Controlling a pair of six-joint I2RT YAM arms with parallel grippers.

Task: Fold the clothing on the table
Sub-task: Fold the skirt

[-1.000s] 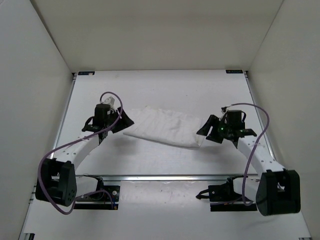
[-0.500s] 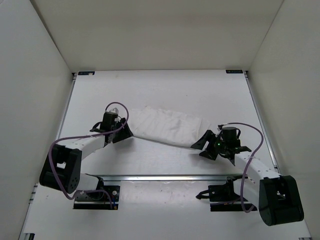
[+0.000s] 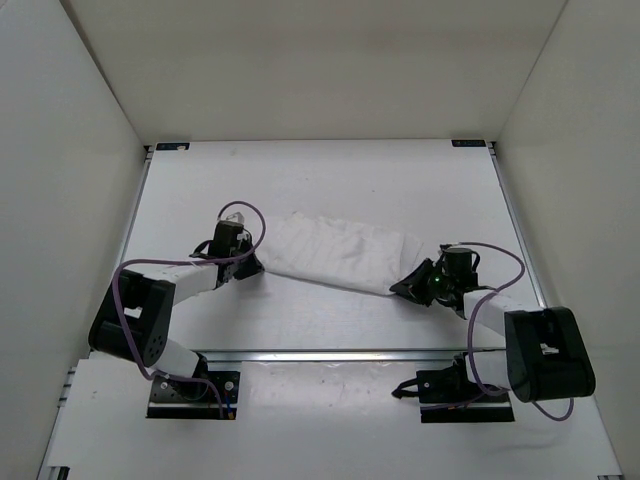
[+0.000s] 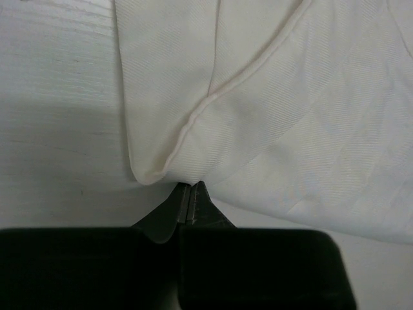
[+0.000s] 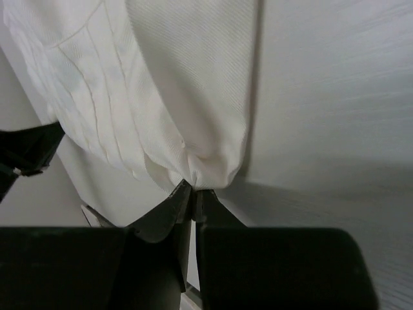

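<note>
White clothing [image 3: 340, 255] lying creased across the middle of the table [image 3: 330, 170], left gripper [image 4: 187, 205] with jaws pinched closed on its near-left corner, right gripper [image 5: 192, 194] with jaws clamped on its near-right corner

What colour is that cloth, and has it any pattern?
The cloth is plain white, with a fine woven texture and faint creases; clearest in the left wrist view.

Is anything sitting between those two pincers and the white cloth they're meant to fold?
Nothing visible does. The left pincer and the right pincer are each pinched shut on an edge of the clothing, one at either end.
</note>
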